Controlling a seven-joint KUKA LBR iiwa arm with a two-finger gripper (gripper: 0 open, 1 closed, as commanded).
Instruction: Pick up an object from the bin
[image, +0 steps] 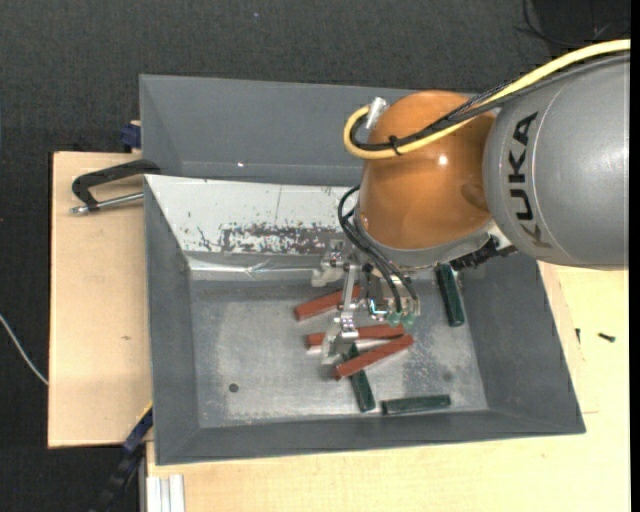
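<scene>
The large grey KUKA arm (570, 150), capped at the wrist by a rounded orange cover (420, 170), is seen reaching in from the right above the grey metal bin (170, 330). Its hand (347, 325) is lowered to the middle of the bin floor, where a small heap of red-brown flat bars (318, 307) is found, crossed over one another. Whether the hand is released or clenched cannot be told, and no bar can be made out as grasped. One bar of the heap (378, 334) is placed just left of the hand. Dark green narrow sticks are scattered round the heap. One (452, 297) is set apart near the right wall, another (416, 404) is laid along the front wall, and a third (362, 390) is tilted just below the heap.
</scene>
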